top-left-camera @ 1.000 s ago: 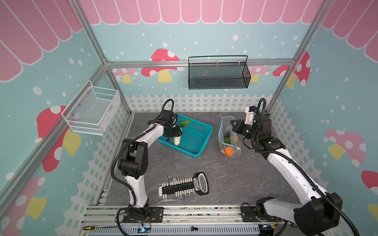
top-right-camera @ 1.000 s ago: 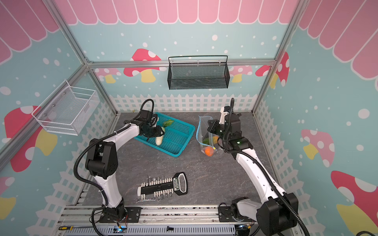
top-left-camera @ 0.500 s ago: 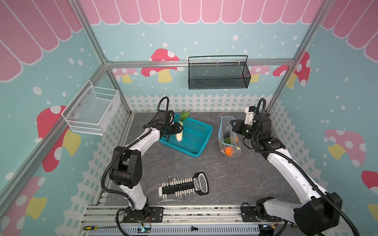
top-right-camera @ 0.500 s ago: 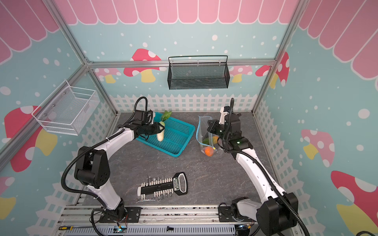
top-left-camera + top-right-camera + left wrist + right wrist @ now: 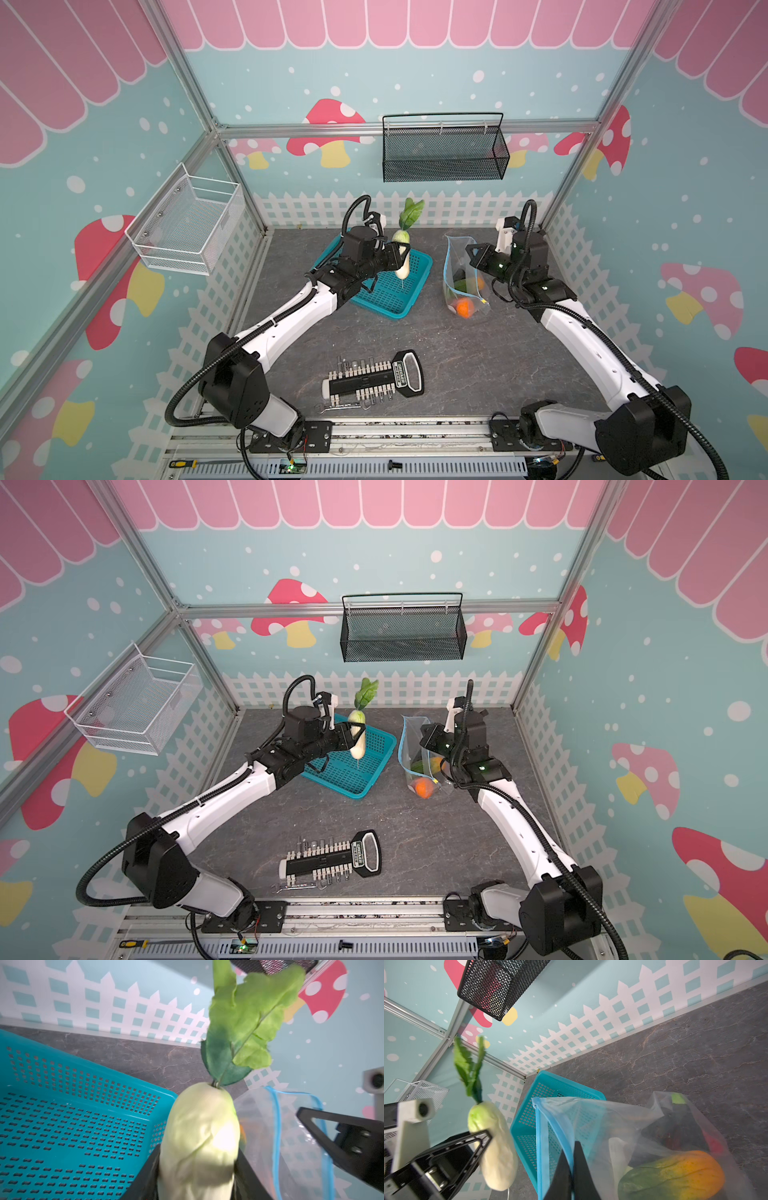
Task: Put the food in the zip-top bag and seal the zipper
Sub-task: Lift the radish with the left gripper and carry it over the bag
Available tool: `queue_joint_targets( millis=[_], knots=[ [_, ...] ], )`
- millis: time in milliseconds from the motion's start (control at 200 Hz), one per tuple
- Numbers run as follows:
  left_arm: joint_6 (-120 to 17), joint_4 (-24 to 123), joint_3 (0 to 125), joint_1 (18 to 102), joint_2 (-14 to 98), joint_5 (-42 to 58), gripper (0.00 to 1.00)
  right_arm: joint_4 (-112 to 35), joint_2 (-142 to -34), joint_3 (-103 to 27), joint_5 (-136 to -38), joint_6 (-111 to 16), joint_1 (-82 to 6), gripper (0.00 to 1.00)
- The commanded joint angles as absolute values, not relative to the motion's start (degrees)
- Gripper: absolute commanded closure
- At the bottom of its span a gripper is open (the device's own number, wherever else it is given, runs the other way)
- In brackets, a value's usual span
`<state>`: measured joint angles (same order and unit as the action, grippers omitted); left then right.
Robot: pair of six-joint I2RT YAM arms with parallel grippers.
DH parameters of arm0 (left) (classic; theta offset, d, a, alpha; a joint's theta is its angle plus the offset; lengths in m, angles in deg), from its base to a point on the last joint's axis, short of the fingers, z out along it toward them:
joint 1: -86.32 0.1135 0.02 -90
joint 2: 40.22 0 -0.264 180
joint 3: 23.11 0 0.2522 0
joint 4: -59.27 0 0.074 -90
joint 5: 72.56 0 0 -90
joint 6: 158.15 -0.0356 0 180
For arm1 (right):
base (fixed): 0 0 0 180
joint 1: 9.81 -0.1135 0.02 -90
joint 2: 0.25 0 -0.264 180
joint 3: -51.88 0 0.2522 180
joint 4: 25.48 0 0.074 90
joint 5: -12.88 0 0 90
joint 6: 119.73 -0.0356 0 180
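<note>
My left gripper (image 5: 402,261) is shut on a white-green toy vegetable (image 5: 401,249) with green leaves, a piece of the food. It holds the vegetable upright above the teal basket (image 5: 386,293); in the left wrist view the vegetable (image 5: 199,1142) fills the space between the jaws. To the right stands the clear zip-top bag (image 5: 457,270), mouth up and open. My right gripper (image 5: 572,1159) is shut on its blue zipper (image 5: 538,1136) edge. Inside the bag lie a green-orange piece (image 5: 675,1174), a dark purple piece (image 5: 679,1128) and an orange piece (image 5: 464,307).
A black and white tool set (image 5: 374,380) lies near the front of the grey table. A black mesh basket (image 5: 442,153) hangs on the back wall and a white wire basket (image 5: 187,226) on the left wall.
My left gripper has lifted the white-green vegetable up out of the teal basket, turned it upright and moved it right, toward the bag. The right arm and bag have not moved.
</note>
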<state>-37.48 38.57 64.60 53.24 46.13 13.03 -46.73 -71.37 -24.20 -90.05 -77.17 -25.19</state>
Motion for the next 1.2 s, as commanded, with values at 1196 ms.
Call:
queue_joint_targets(
  millis=[1196],
  knots=[
    [-35.95, 63.27, 70.14, 36.06, 54.01, 25.57, 0.78, -45.56, -70.59, -27.68, -90.94, -82.77, -25.02, 0.98]
  ],
)
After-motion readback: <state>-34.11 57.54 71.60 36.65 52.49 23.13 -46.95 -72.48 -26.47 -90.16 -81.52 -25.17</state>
